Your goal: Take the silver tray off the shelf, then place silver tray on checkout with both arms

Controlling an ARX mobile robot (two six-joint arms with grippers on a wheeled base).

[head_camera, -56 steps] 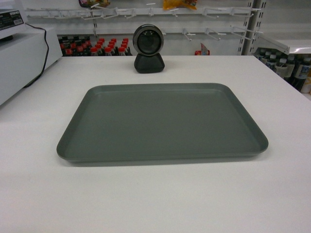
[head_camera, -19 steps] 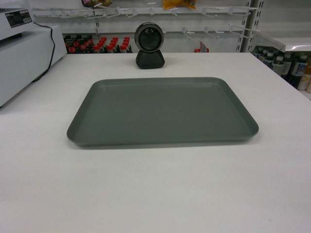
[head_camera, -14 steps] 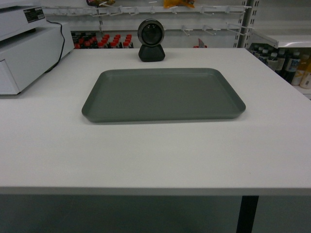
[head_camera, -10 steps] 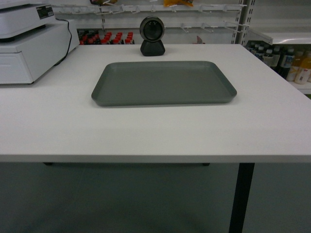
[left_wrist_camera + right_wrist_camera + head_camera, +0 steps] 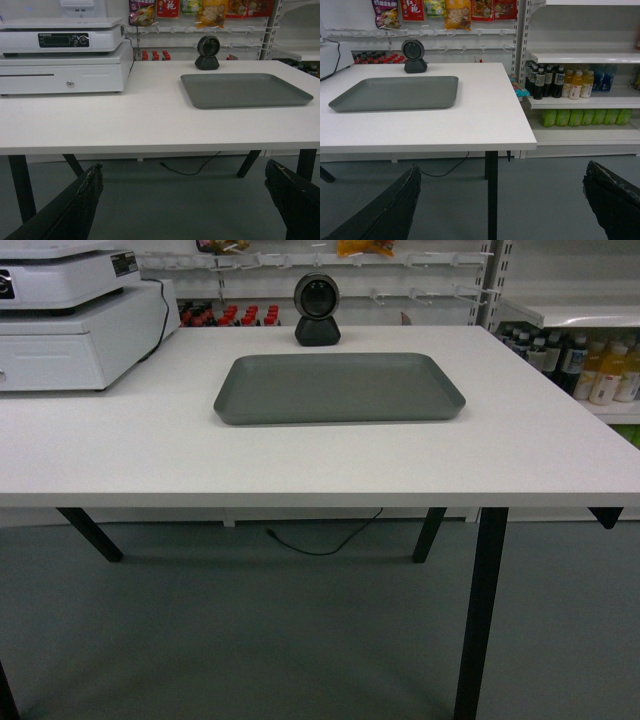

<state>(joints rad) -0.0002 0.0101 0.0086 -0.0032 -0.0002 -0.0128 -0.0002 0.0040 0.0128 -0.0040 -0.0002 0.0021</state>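
The checkout (image 5: 300,460) is a wide white counter, and the silver tray (image 5: 340,387) lies flat on it, its long axis left to right, just in front of the small round camera (image 5: 317,308). From both grippers the tray is ahead and higher — left gripper (image 5: 185,200) and right gripper (image 5: 502,200) hang below the counter edge, jaws spread wide, holding nothing. Neither arm looks clearly nearer. Snack packets (image 5: 457,11) carry red writing, too small to read.

Only the Chinese characters "红袍" read, tentatively, on a red snack packet (image 5: 411,8).
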